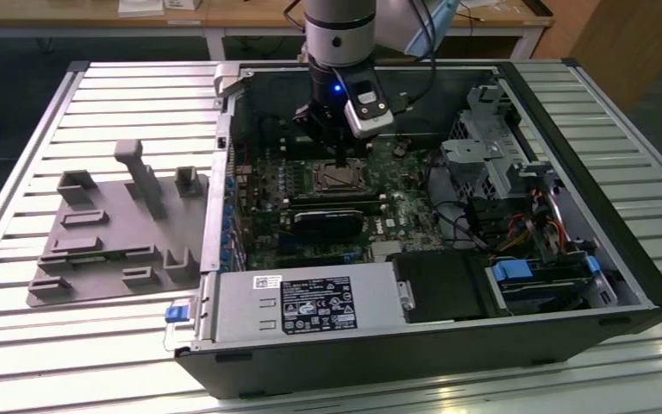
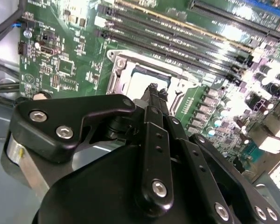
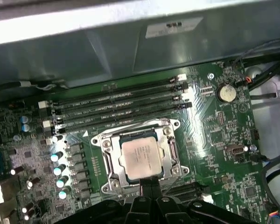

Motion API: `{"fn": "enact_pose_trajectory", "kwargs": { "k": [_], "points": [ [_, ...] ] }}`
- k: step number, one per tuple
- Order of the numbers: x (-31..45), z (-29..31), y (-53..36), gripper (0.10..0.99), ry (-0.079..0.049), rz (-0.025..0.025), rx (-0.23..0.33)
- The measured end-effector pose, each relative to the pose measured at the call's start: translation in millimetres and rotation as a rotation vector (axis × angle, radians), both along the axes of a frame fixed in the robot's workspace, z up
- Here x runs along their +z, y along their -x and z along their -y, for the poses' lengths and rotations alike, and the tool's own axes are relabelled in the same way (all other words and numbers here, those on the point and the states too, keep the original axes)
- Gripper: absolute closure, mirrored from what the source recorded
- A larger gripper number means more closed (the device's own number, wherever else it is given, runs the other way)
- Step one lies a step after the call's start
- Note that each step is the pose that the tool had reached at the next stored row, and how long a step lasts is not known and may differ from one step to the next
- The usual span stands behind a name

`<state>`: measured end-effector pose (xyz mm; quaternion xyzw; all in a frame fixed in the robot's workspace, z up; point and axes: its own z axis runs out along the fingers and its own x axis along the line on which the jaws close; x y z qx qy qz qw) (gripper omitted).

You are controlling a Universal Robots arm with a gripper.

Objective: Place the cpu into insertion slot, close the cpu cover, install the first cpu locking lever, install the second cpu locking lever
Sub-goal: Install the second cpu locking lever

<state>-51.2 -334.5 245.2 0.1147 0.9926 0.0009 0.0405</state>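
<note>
Resting on a slatted table (image 1: 32, 302) — open computer case (image 1: 607, 259), desk (image 1: 251, 21) behind

The cpu (image 3: 141, 157) lies in the insertion slot (image 3: 113, 171), cpu cover (image 3: 170, 151) down around it.

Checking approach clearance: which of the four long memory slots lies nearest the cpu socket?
The slot bordering the cpu cover in the first wrist view; the other three lie beyond it, toward the case wall.

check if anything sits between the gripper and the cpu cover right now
Nothing visible does. In the first wrist view the gripper hangs at the edge of the cpu cover, which lies flat around the cpu seated in the insertion slot.
</note>
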Motion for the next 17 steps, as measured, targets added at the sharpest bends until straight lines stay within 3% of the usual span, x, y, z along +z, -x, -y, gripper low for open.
{"fn": "enact_pose_trajectory", "kwargs": {
  "k": [12,17],
  "points": [
    [-0.7,21.1,-0.2,0.984,-0.001,0.0,0.0],
    [-1.8,26.3,-0.2,0.984,-0.002,0.0,0.0]
  ]
}}
